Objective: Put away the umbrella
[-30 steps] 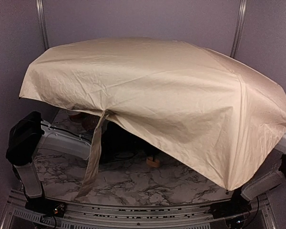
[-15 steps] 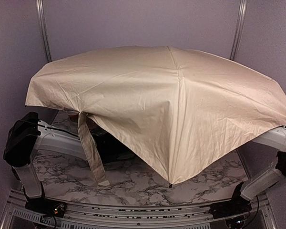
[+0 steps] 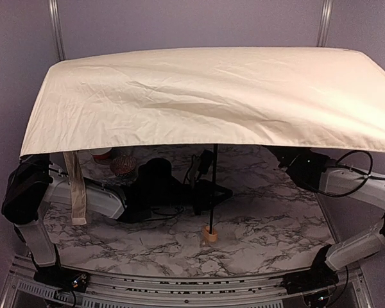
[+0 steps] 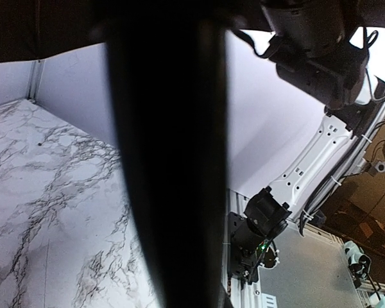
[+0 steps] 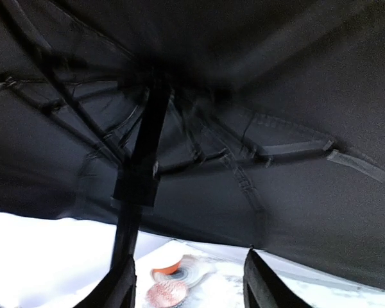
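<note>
The umbrella (image 3: 205, 96) stands open and upright, its cream canopy spread level over most of the table. Its thin black shaft (image 3: 213, 179) runs down to the tan knob handle (image 3: 210, 234), which hangs above the marble. My left gripper (image 3: 207, 192) is shut on the shaft partway up. In the left wrist view the shaft (image 4: 173, 160) is a wide black blur across the frame. My right gripper (image 3: 287, 159) sits under the canopy's right side, open and holding nothing. Its fingers (image 5: 260, 285) frame the black underside and ribs (image 5: 244, 179), with the gripper (image 5: 189, 289) close to the shaft (image 5: 141, 173).
A cream closure strap (image 3: 75, 192) hangs from the canopy's left edge beside the left arm. Two small bowls (image 3: 123, 165) sit at the back left of the marble table (image 3: 269, 224), and the right wrist view shows these bowls (image 5: 173, 276) too. Purple walls close in the back and sides.
The canopy has swung up from a tilted, draped pose to level, exposing the shaft and handle. The left gripper has shut on the shaft. The right gripper has opened.
</note>
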